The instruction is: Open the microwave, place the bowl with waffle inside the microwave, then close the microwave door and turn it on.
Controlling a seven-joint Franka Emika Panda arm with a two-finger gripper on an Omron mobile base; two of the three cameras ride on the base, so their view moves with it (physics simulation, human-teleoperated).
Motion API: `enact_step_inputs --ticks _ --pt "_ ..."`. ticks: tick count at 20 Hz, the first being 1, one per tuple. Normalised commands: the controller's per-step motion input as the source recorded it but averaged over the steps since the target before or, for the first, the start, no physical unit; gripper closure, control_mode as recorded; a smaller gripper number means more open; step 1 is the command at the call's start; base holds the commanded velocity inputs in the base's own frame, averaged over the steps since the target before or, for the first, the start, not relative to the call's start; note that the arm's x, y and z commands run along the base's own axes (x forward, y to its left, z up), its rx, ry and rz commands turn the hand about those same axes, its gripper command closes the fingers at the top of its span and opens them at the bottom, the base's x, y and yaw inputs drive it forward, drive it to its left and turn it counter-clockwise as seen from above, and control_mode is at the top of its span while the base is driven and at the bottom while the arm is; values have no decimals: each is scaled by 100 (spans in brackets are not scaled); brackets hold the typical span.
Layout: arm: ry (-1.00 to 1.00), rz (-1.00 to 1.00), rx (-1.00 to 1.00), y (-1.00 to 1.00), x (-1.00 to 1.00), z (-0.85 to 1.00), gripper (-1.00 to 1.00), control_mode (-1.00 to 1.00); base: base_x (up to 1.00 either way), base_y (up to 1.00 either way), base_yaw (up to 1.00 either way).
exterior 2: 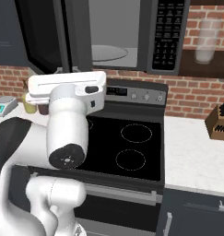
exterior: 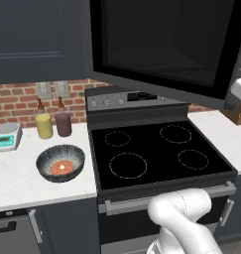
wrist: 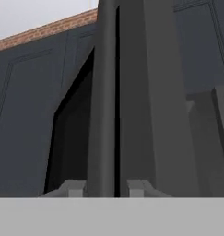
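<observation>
The microwave (exterior 2: 148, 60) hangs over the stove with its pale cavity and glass turntable (exterior 2: 106, 52) showing beside the black keypad (exterior 2: 168, 32). The microwave door (exterior: 166, 39) stands swung wide open toward me. Its edge (wrist: 127, 92) rises straight ahead in the hand view. My gripper (wrist: 106, 189) is open, its fingertips on either side of that edge. My white hand (exterior 2: 62, 87) is held up at the door's lower corner. The streaked dark grey bowl (exterior: 60, 162) sits on the counter left of the stove, with the orange-red waffle (exterior: 62, 167) inside it.
The black-topped stove (exterior: 156, 154) lies under the microwave. Behind the bowl stand a yellow bottle (exterior: 43, 124), a purple bottle (exterior: 63, 122) and a kitchen scale (exterior: 6, 136). On the right counter sits a knife block (exterior 2: 219, 122), with a glass (exterior 2: 205, 41) on the shelf above.
</observation>
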Motion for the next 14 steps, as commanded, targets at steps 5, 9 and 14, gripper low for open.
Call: enact_step_inputs --ticks 5,9,14 --pt "-7 15 0 -72 -28 3 -100 -100 0 0 0" --pt "-13 14 5 -100 -30 13 -100 -100 0 0 0" --pt "1 18 4 -62 24 1 -100 -100 0 0 0"
